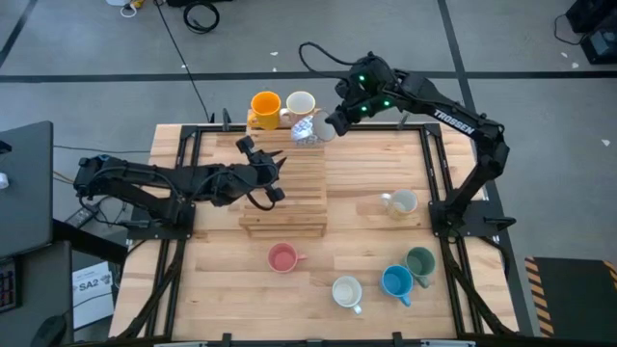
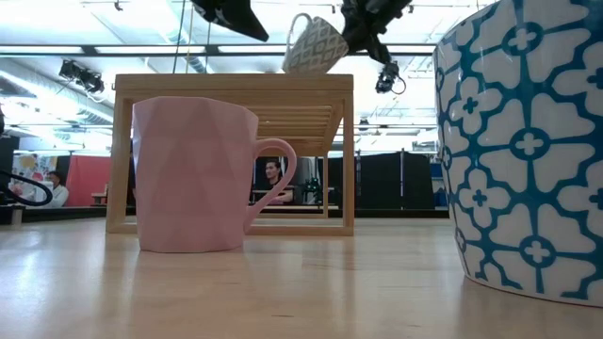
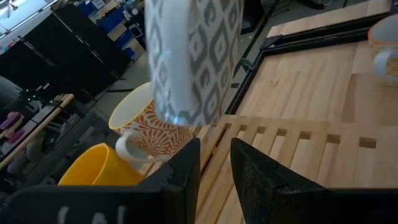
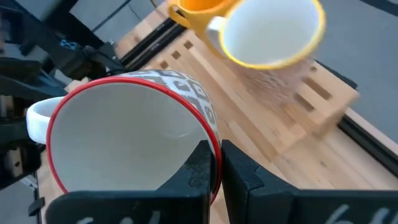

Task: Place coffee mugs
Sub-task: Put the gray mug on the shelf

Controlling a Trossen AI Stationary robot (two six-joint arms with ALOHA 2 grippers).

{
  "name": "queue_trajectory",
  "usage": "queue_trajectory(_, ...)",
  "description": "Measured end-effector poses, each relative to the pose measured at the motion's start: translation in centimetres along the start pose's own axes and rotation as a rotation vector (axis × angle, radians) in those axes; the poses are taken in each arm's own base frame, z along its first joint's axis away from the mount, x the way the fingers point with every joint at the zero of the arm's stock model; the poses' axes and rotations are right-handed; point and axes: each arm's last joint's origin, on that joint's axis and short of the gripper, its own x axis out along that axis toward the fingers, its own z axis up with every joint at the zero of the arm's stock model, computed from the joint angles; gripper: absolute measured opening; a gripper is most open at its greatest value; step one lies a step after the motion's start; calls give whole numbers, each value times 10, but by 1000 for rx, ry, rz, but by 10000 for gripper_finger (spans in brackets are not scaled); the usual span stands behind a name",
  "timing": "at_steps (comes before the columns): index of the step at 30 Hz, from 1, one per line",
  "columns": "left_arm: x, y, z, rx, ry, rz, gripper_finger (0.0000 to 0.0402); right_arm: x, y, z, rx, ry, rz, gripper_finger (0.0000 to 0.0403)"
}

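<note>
Grey-patterned white mug [image 1: 306, 130]: red rim, pinched by its wall in the right hand [image 1: 333, 123], tilted in the air above the wooden rack [image 1: 284, 188], next to the orange mug [image 1: 265, 106] and cream mug [image 1: 300, 104]. Left hand [image 1: 274, 176]: over the rack, fingers slightly parted, holding nothing.

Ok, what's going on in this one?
The right claw is shut on the rim of a grey-patterned mug, holding it tilted in the air over the far end of the wooden rack. An orange mug and a cream mug already sit there. The left claw hovers over the rack, holding nothing. A pink mug, a blue mug, a dark green mug and two white ones wait on the table.
</note>
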Motion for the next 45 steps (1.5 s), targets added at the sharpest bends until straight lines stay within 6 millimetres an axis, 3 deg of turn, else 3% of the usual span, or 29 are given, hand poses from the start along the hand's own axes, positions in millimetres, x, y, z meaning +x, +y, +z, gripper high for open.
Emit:
queue_trajectory(6,0,0,-2,12,12,-4,96,14,12,8,-97,79,-47,23)
queue_trajectory(10,0,-1,-2,11,15,-5,96,26,9,10,-126,146,-190,23)
queue_trajectory(19,0,-1,-2,12,16,-5,96,61,-2,8,-107,230,-195,23)
queue_trajectory(37,9,7,-2,-127,8,-39,99,53,-4,9,-95,228,-196,23)
queue_trajectory(45,24,19,1,-223,-55,-158,160,54,-5,8,-93,231,-194,23)
